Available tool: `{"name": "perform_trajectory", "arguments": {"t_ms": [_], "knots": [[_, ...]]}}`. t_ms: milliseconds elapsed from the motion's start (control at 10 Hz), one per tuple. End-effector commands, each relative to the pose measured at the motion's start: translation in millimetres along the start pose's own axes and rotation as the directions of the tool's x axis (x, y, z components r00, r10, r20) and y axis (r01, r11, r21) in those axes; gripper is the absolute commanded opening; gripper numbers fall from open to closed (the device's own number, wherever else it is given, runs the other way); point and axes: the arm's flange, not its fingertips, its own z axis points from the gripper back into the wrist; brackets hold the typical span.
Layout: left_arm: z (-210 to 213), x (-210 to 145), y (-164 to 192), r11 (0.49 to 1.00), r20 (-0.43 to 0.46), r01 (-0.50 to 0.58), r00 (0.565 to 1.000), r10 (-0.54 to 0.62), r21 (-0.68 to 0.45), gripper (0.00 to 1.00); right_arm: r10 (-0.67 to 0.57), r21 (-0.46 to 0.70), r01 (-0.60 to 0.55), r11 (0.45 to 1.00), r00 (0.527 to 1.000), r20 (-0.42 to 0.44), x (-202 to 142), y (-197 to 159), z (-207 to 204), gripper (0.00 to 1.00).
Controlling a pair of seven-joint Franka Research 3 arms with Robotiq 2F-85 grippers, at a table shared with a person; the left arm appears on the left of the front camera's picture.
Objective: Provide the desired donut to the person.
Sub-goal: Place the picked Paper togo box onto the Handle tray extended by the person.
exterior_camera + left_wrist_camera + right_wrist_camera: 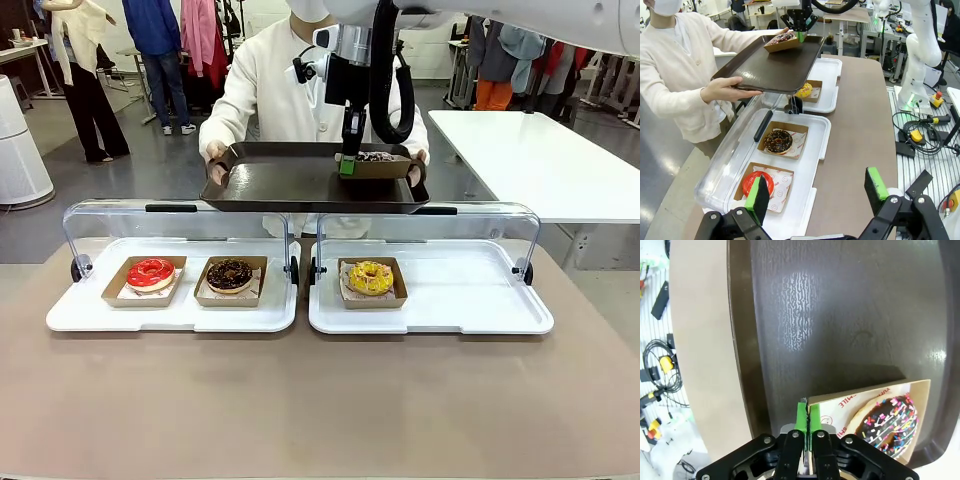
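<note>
My right gripper (808, 416) pinches the corner wall of the brown cardboard tray (860, 395) carrying the chocolate ring donut with coloured sprinkles (890, 422), set at the right end of the dark rectangular plastic serving tray (285, 182) held up by the person in the cream cardigan (265, 90). My left gripper (817, 192) hangs spread, empty. Lifting before the pads part could drag the donut off or tip the serving tray.

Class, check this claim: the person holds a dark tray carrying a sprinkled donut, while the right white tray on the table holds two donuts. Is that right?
Not quite. The front view shows the right white tray holding one donut, the yellow donut. The rest stands: the person holds the dark tray carrying the sprinkled donut.
</note>
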Motion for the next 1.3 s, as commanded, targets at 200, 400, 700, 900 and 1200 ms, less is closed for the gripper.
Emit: {"name": "perform_trajectory", "arguments": {"t_ms": [200, 400, 700, 900, 1200], "knots": [[0.5, 0.5, 0.0, 1.0, 0.007, 0.009, 1.0, -0.009, 0.01, 1.0, 0.023, 0.035, -0.024, 0.999, 1.0, 0.01, 3.1, 1.3, 2.2, 1.0], [0.5, 0.5, 0.0, 1.0, 0.007, 0.009, 1.0, -0.009, 0.01, 1.0, 0.031, 0.04, -0.031, 0.999, 0.999, 0.009, 3.8, 1.1, 2.6, 0.81], [0.5, 0.5, 0.0, 1.0, 0.007, 0.009, 1.0, -0.009, 0.01, 1.0, 0.033, 0.05, -0.034, 0.998, 0.999, 0.012, 2.0, -0.3, 3.1, 1.0], [0.5, 0.5, 0.0, 1.0, 0.007, 0.009, 1.0, -0.009, 0.01, 1.0, 0.045, 0.059, -0.046, 0.997, 0.999, 0.012, 2.3, 0.7, 3.0, 1.0], [0.5, 0.5, 0.0, 1.0, 0.007, 0.009, 1.0, -0.009, 0.01, 1.0, 0.056, 0.067, -0.055, 0.996, 0.998, -0.007, -1.0, 6.9, 3.1, 1.0]]}}
